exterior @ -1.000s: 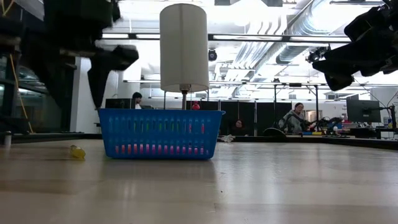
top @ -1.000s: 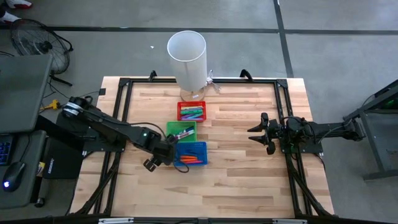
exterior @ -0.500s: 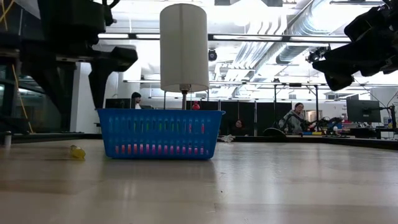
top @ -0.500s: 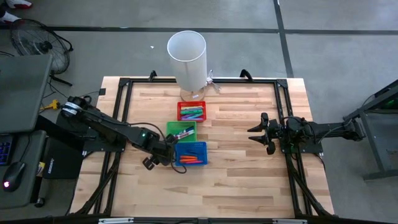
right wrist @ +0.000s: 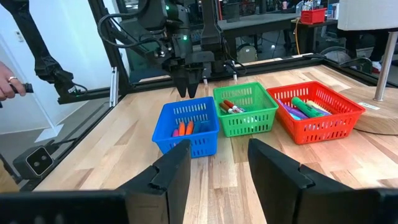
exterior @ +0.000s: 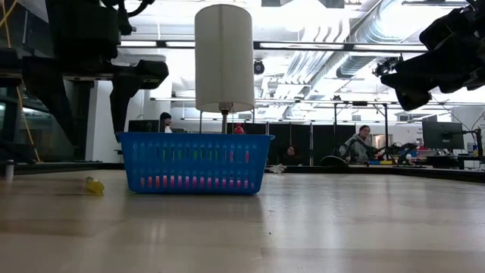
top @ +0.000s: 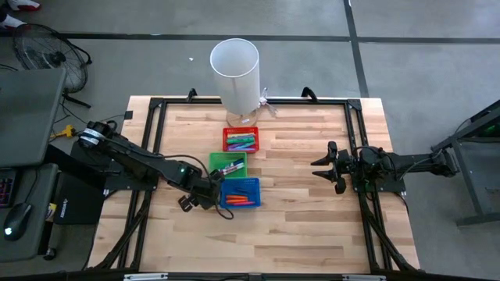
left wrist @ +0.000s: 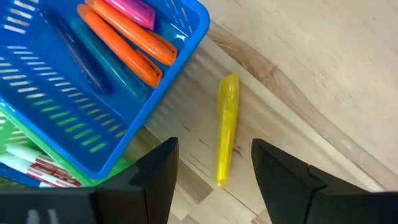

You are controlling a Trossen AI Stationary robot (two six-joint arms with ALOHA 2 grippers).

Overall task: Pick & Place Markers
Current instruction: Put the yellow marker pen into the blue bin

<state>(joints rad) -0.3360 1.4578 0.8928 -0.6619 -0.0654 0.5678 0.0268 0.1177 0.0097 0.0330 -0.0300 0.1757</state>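
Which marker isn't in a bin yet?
The yellow marker: it lies on the bare wood beside the blue bin, between the left gripper's open jaws. Every other marker in view sits inside a bin.

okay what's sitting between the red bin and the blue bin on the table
The green bin sits between the red bin and the blue bin, holding markers; the high view and the right wrist view both show it.
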